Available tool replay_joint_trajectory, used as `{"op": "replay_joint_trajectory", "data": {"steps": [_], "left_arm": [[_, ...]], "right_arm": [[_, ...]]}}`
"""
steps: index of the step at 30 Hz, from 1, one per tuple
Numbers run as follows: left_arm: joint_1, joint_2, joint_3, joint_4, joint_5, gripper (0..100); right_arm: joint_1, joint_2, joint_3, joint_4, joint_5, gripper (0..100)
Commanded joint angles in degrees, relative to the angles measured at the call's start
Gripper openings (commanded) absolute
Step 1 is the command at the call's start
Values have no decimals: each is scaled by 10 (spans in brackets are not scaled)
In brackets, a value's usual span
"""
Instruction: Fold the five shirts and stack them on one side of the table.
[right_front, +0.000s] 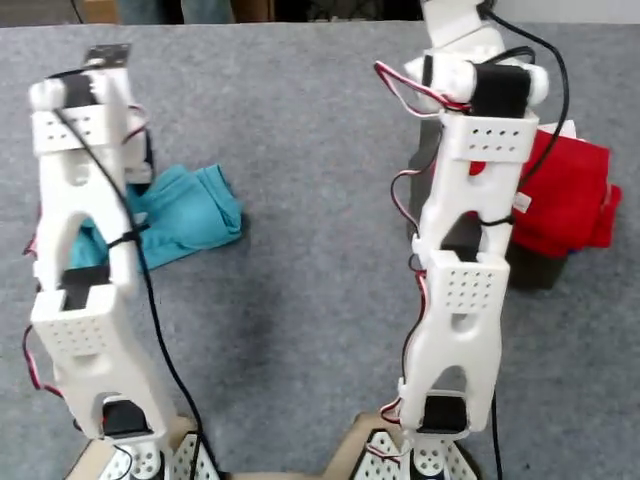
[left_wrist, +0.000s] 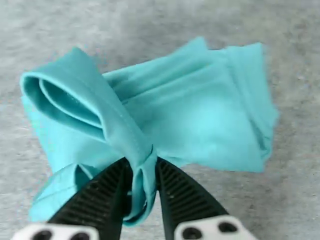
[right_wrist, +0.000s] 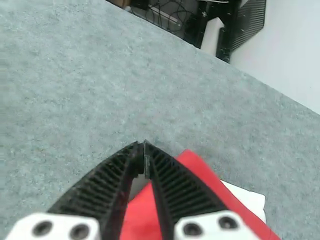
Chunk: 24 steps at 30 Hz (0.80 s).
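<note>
My left pincer (left_wrist: 144, 167) is pinched narrow on a raised fold of the teal shirt (left_wrist: 200, 115), the cloth squeezed between both ribbed fingers (left_wrist: 107, 192). From that fold the fabric fans away in loose layers, with one rolled loop standing open on one side. The rest of the shirt lies flat on the grey worktop (right_front: 320, 150). From above, the teal shirt (right_front: 190, 215) sits on the left side of the worktop, about midway between the near and far edges, partly under my left arm, bunched and not squared off.

My right pincer (right_wrist: 144, 150) is closed tip to tip and holds nothing. It hangs above the far-left edge of the red shirt (right_wrist: 200, 180), its tips over bare worktop. The red shirt (right_front: 565, 195) lies folded on the right side of the worktop, partly behind my right arm. A white cloth (right_wrist: 245, 197) shows from under its far edge, and a dark cloth (right_front: 540, 270) shows from under its near edge, so the red one tops a small pile. The two shirts are well apart.
</note>
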<state>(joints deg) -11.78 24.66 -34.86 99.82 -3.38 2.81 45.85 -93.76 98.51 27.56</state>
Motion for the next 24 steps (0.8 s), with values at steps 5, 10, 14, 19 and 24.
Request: {"op": "replay_joint_trajectory", "data": {"steps": [5,10,14,19,24], "left_arm": [[73,50,-6,-7,54,29],[109,67,-7,-8,62,29],[132,68,-7,-13,62,29],[139,69,0,-60,84,29],[139,69,0,-75,98,30]], "right_arm": [[4,-42,-21,-10,5,15],[4,-40,-16,-10,5,18],[4,-40,-16,-11,5,18],[4,-40,-16,-11,5,18],[4,-40,-15,-11,5,18]]}}
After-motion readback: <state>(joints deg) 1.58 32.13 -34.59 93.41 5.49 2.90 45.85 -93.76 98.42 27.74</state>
